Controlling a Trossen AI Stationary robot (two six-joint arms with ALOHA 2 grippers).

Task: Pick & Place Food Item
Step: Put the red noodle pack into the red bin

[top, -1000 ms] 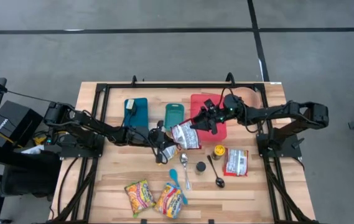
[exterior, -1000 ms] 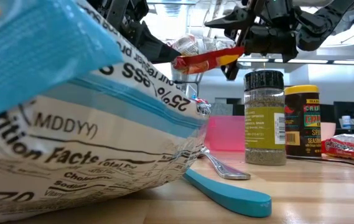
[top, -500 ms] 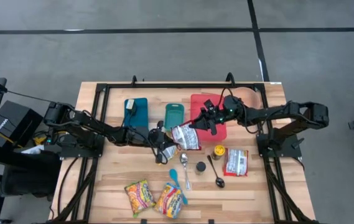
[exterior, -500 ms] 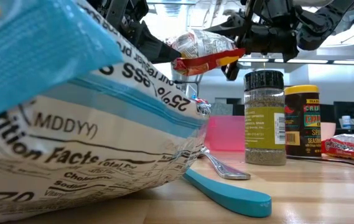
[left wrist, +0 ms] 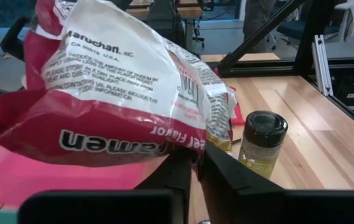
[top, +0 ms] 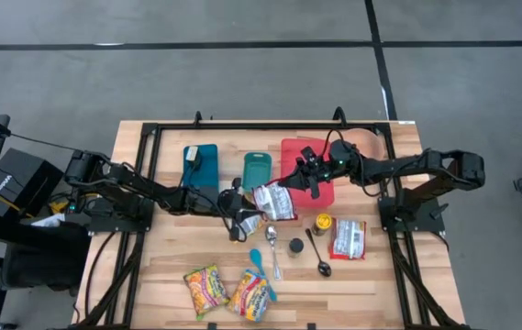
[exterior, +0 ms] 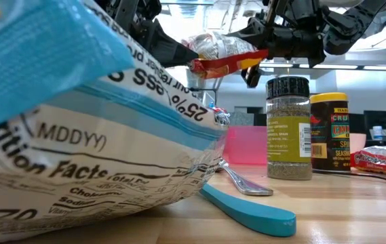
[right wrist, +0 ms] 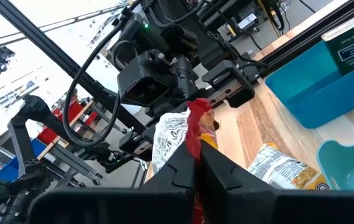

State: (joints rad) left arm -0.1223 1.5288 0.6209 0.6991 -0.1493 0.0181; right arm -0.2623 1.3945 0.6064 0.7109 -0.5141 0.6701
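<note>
A red-and-white ramen packet (top: 274, 202) hangs in the air above the table's middle, between my two grippers. It fills the left wrist view (left wrist: 121, 93) and shows high up in the low view (exterior: 223, 54). My left gripper (top: 242, 211) comes from the table's left and is shut on the packet's left end. My right gripper (top: 288, 183) comes from the right, over the red tray (top: 320, 156), and is shut on the packet's other end. My left gripper pinches the packet's lower edge (left wrist: 192, 149) between its two fingers, near a corner. The fingers (left wrist: 226, 177) lie about level and come from the table's left. The packet stands up above them, clear of the table. My right gripper pinches the packet's red end seam (right wrist: 195, 118) between its two fingers (right wrist: 180, 171). It comes level from the table's right. The packet reaches away from the fingertips toward the left gripper, lifted clear (exterior: 250, 61).
Two teal containers (top: 201, 163) (top: 258, 168) stand at the back. Under the grippers lie spice jars (top: 295, 246) (top: 322, 223), spoons (top: 274, 261), another ramen packet (top: 348, 238) and two noodle packets (top: 228, 291) near the front edge. A large bag (exterior: 77, 135) fills the low view's left.
My right gripper has shut its fingers on the packet's red end while staying in place. The packet has stayed in the air between both grippers, its body shifting a little. My left arm has kept still.
</note>
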